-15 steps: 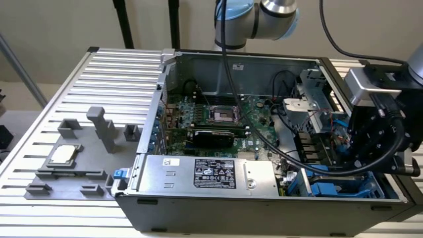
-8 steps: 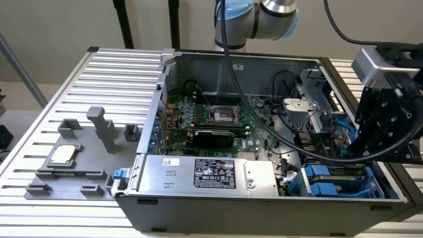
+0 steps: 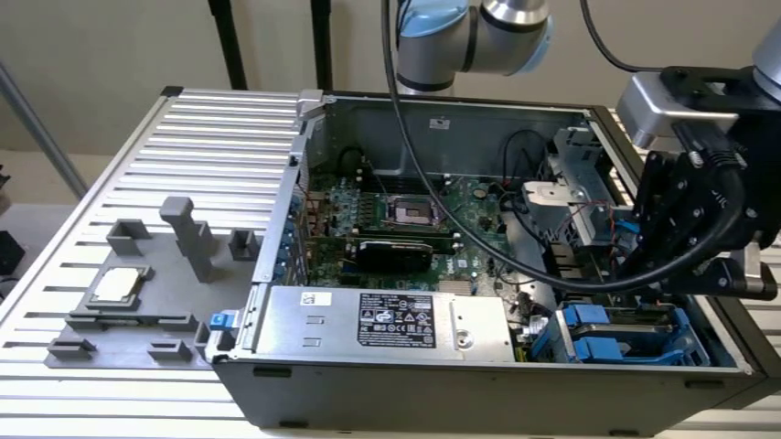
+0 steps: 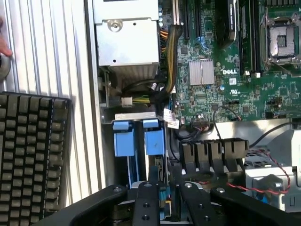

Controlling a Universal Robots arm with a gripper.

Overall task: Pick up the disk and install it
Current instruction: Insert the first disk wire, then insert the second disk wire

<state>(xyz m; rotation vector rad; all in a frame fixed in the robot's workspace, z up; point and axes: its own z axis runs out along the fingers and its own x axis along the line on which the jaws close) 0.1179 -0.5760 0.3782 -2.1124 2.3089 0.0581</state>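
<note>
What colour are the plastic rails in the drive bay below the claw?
Blue rails, clearest in the wrist view.

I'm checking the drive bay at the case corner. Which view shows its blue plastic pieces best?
The wrist view: the blue latches sit unobstructed, seen from straight above. The exterior view shows them at an angle, in front of the end effector and cables.

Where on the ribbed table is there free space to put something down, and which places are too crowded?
Free: the ribbed table behind the grey fixture plate, between it and the far edge, beside the computer case. A narrow bare strip also runs along the near edge. Crowded: the fixture plate with its posts and the silver chip, and the case interior, full of boards, cables and blue drive carriers.
</note>
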